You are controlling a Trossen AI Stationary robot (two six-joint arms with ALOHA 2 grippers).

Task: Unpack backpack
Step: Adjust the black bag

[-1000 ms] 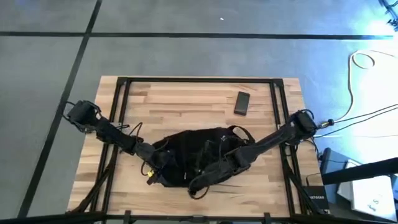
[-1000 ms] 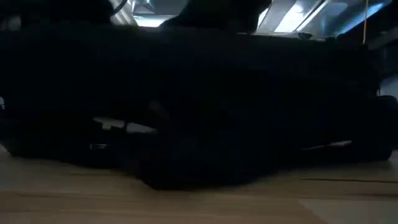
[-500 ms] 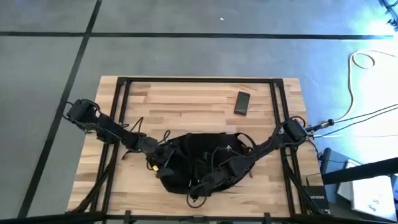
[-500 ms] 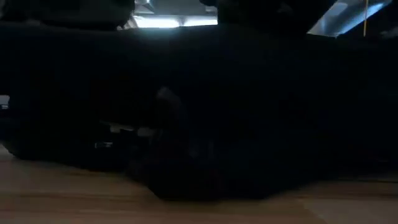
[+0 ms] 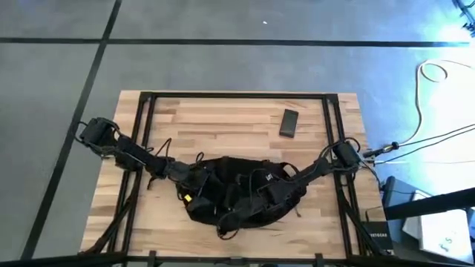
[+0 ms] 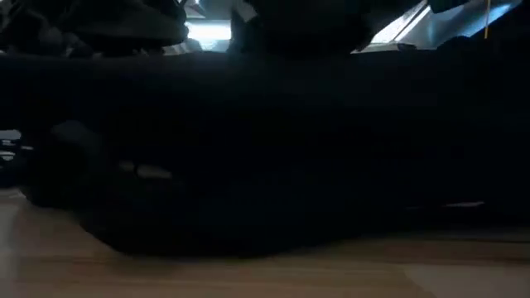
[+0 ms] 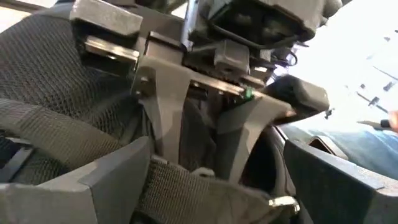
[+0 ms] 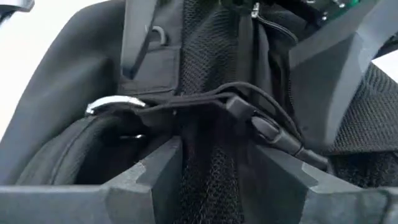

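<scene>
Right now the backpack [image 5: 237, 196] is lying crumpled on the near half of the wooden table [image 5: 223, 122], with both arms reaching into it from either side. The left gripper [image 5: 194, 194] is pressing into the bag's left end with its fingers spread around a webbing strap [image 7: 186, 186], while the right gripper [image 5: 249, 211] is digging into the right-hand part with its fingers parted over mesh and a black cord [image 8: 249, 115], gripping nothing that I can make out. Well apart, a small dark flat object [image 5: 289, 123] is resting at the far right of the table.
</scene>
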